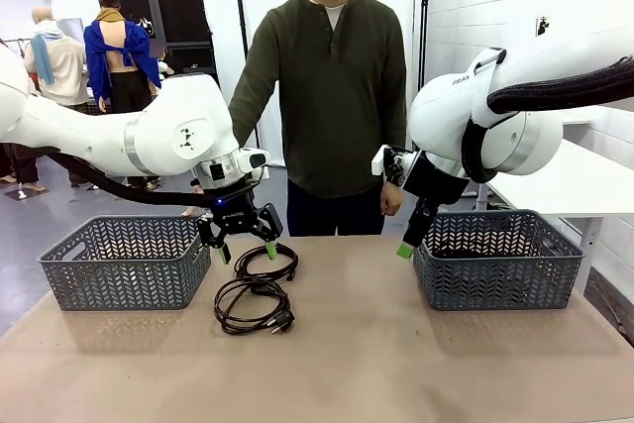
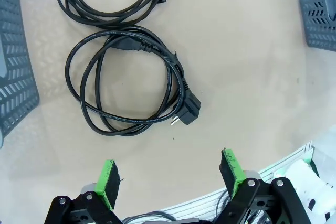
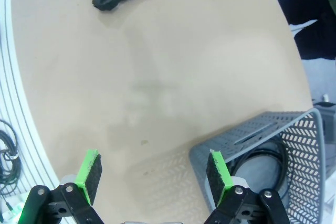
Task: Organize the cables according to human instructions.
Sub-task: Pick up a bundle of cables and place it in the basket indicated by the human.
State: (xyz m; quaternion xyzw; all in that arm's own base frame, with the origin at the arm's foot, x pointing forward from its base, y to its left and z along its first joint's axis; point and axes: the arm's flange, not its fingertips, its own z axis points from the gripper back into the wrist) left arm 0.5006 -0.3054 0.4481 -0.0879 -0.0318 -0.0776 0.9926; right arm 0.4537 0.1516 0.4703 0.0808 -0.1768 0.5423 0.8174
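Tan tabletop point(image 1: 396, 364), seen from the robot's side, with a person point(image 1: 332, 96) in a dark olive shirt standing behind it at 12 o'clock, one arm down at the side, the other reaching toward the left basket. Two grey lattice baskets sit on the table: the left basket point(image 1: 124, 263) at 9 o'clock and the right basket point(image 1: 500, 263) at 3 o'clock.

Two black cables lie as coiled loops on the bare table between the baskets, close to the left one. The far coil point(image 1: 265, 263) lies toward 12 o'clock. The near coil point(image 1: 250, 306) lies just beside it toward 6 o'clock, and its chunky plug point(image 1: 282, 322) points toward 4 o'clock.

The left gripper point(image 1: 246, 250) hangs above the table by these two coils. Its green-padded fingers are spread wide with nothing between them.

In the left wrist view, the left gripper point(image 2: 169, 177) rises from 6 o'clock. The near coil point(image 2: 126, 45) fills the middle, and its plug point(image 2: 190, 109) lies loose on the table at about 4 o'clock of the loop. The far coil point(image 2: 105, 19) is at 12 o'clock.

The right gripper point(image 1: 406, 248) hangs at the 9 o'clock edge of the right basket, pointing down. In the right wrist view, the right gripper point(image 3: 153, 177) has its fingers spread wide and holds nothing. One finger stands over the corner of the right basket point(image 3: 252, 137) at 4 o'clock. A third cable point(image 3: 281, 153) lies coiled inside that basket. The two coils on the table show at 12 o'clock in that view.
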